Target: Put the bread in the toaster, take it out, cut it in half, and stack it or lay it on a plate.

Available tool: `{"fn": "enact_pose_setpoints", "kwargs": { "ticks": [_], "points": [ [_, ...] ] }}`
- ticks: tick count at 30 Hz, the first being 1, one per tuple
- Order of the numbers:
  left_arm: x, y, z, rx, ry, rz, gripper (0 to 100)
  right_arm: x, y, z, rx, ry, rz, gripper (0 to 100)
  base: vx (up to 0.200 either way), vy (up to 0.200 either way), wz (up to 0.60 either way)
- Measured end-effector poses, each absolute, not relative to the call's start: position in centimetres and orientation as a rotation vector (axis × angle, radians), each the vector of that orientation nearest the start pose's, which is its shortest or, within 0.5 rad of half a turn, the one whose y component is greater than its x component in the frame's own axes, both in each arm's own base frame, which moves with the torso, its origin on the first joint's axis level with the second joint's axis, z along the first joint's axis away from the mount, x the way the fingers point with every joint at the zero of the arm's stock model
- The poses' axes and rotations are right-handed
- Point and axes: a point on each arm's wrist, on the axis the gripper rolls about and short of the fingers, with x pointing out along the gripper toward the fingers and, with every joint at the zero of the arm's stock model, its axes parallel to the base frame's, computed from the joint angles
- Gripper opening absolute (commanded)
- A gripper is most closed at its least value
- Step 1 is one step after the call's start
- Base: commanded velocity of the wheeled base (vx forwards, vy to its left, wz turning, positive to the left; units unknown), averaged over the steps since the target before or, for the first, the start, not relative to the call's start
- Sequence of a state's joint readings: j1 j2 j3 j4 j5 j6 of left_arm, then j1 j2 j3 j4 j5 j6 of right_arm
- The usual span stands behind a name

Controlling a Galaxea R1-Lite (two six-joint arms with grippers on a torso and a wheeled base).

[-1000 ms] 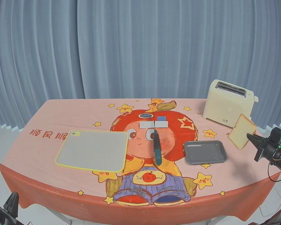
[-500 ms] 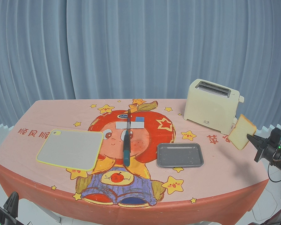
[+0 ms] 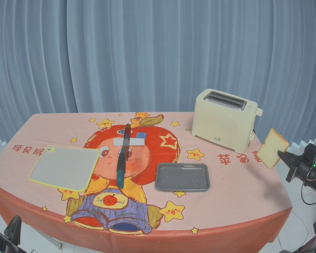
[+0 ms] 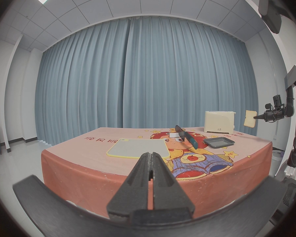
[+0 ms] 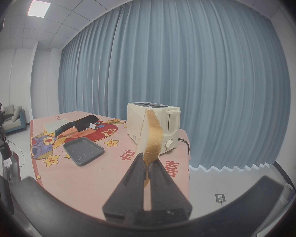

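Observation:
My right gripper (image 3: 281,154) is shut on a slice of bread (image 3: 272,148) and holds it in the air off the table's right edge, right of the cream toaster (image 3: 223,119). In the right wrist view the bread (image 5: 150,138) stands upright between the fingers (image 5: 139,168), in front of the toaster (image 5: 153,124). A dark grey plate (image 3: 182,177) lies on the table in front of the toaster. A knife (image 3: 122,159) with a teal handle lies at the table's middle. My left gripper (image 4: 151,163) is shut and empty, low before the table's front left edge.
A grey cutting board (image 3: 64,167) with a yellow rim lies at the table's left. Two small white and blue cards (image 3: 129,141) sit under the knife blade. The toaster's slots (image 3: 224,100) face up. A blue curtain hangs behind the table.
The whole head view has shifted, so the table and its things sit further left in the picture. Both grippers and the bread keep the same place in the view.

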State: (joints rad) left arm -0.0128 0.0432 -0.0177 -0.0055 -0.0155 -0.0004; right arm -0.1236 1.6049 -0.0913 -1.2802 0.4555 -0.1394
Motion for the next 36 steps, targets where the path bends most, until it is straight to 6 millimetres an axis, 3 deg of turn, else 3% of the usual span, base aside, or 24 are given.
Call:
{"fn": "enact_pose_setpoints", "kwargs": {
  "ticks": [27,36],
  "points": [
    [-2.1,0.0,8.2,0.0,0.02,-0.028,0,19.0,-1.6,11.5,-0.072,0.152,0.429,0,0.0,0.0,0.0],
    [-2.1,0.0,8.2,0.0,0.02,-0.028,0,18.0,-2.0,11.4,-0.221,0.096,0.54,0,0.0,0.0,0.0]
  ]
}}
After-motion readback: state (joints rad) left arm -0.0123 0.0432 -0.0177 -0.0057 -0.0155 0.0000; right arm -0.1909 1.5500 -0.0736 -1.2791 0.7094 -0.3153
